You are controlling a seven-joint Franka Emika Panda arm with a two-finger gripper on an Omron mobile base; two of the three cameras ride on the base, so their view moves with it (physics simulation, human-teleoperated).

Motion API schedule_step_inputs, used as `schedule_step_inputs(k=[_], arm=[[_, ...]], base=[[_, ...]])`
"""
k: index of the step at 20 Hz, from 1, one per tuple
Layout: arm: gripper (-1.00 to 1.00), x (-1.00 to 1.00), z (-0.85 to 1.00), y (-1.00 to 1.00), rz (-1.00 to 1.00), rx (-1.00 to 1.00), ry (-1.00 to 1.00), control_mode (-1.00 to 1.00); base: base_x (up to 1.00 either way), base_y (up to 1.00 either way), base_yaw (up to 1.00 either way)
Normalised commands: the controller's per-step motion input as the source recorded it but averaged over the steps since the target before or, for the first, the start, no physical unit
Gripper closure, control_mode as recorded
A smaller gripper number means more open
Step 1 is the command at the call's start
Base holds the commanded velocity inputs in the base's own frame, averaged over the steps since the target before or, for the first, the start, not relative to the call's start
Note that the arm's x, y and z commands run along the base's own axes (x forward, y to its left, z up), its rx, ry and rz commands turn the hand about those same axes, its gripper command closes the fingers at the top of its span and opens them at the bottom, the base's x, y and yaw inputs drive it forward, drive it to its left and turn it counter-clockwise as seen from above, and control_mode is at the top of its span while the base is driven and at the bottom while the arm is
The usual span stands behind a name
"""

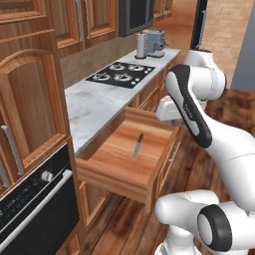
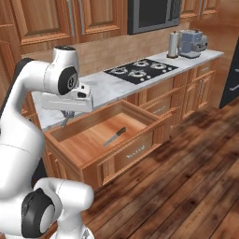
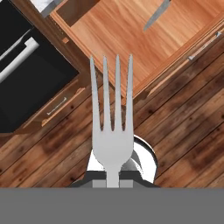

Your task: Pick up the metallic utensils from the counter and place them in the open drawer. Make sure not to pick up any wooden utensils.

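My gripper (image 2: 68, 114) is shut on the handle of a small all-silver fork (image 3: 111, 113), whose tines point down away from the hand. The fork (image 2: 65, 121) hangs above the near left corner of the open drawer (image 2: 88, 140). In the hand view its tines lie across the drawer's left side edge and the wooden floor. A knife (image 1: 138, 145) with a silver blade and dark handle lies flat on the light-brown bottom of the drawer (image 1: 112, 157); the knife (image 3: 156, 15) is also at the top of the hand view. The counter with the sink and the wooden utensils are out of view.
Behind the drawer runs a marble top (image 1: 89, 107) with a black cooktop (image 1: 119, 73) and a steel appliance (image 1: 155, 42) at its far end. A black oven (image 1: 30, 199) with a bar handle stands left of the drawer. Wooden floor (image 2: 186, 163) lies open to the right.
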Motion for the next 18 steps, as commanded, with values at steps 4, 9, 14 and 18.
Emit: schedule_step_inputs(k=[4, 9, 14, 18], arm=[[1.0, 0.0, 0.0, 0.0, 0.0, 0.0, 0.0, 1.0], [1.0, 0.0, 0.0, 0.0, 0.0, 0.0, 0.0, 1.0], [1.0, 0.0, 0.0, 0.0, 0.0, 0.0, 0.0, 1.0], [1.0, 0.0, 0.0, 0.0, 0.0, 0.0, 0.0, 1.0]], base=[[0.0, 0.0, 0.0], [0.0, 0.0, 0.0], [0.0, 0.0, 0.0], [0.01, 0.0, 0.0]])
